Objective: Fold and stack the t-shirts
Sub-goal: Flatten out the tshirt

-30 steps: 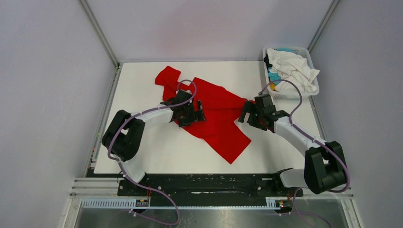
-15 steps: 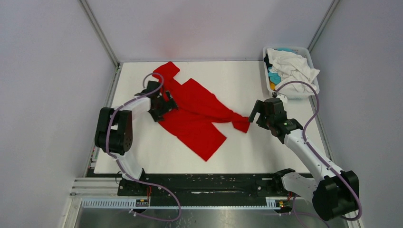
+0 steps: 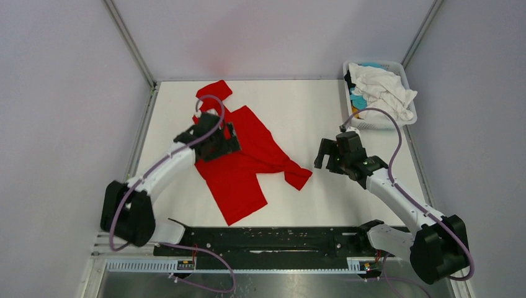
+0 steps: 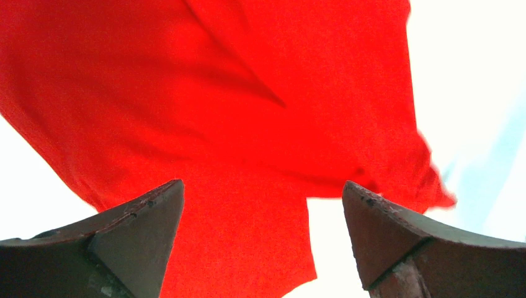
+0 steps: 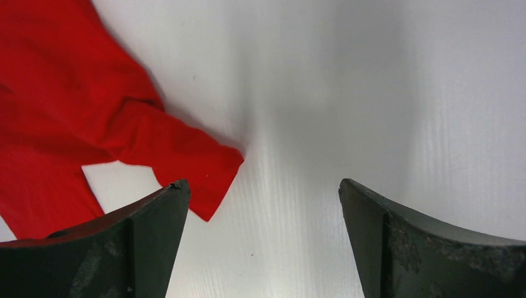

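A plain red t-shirt (image 3: 245,161) lies rumpled on the left half of the white table (image 3: 322,112), one sleeve (image 3: 298,175) pointing right. My left gripper (image 3: 224,141) hangs open and empty above the shirt's upper body; its wrist view is filled with the red cloth (image 4: 248,112). My right gripper (image 3: 327,159) is open and empty just right of that sleeve, whose tip (image 5: 205,162) shows beside its left finger (image 5: 149,230). White, turquoise and black shirts (image 3: 384,90) are heaped in the basket.
A white lattice-sided basket (image 3: 406,121) stands at the table's back right corner. Grey walls enclose the table on three sides. A black rail (image 3: 267,239) runs along the near edge between the arm bases.
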`<control>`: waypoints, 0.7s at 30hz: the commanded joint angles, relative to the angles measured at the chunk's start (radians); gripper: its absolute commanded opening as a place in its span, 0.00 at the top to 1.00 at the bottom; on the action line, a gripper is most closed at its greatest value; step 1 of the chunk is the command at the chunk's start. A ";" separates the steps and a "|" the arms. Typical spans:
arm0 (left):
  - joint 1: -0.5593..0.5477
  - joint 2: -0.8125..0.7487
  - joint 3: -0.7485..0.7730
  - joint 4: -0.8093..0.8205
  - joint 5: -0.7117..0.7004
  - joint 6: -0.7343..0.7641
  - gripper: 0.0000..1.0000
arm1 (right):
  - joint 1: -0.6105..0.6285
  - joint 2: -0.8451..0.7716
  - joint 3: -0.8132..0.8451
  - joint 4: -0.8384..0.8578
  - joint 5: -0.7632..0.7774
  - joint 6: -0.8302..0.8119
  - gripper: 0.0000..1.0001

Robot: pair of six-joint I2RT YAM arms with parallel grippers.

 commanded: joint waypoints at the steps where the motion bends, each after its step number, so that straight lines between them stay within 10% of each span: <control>1: -0.211 -0.183 -0.193 -0.122 -0.135 -0.072 0.01 | 0.089 0.016 -0.021 -0.008 -0.002 -0.008 0.01; 10: -0.610 -0.313 -0.378 -0.314 -0.164 -0.265 0.12 | 0.119 0.064 -0.059 0.034 -0.043 0.004 0.03; 21: -0.680 -0.158 -0.466 -0.188 -0.144 -0.357 0.36 | 0.122 0.088 -0.061 0.037 -0.040 0.002 0.03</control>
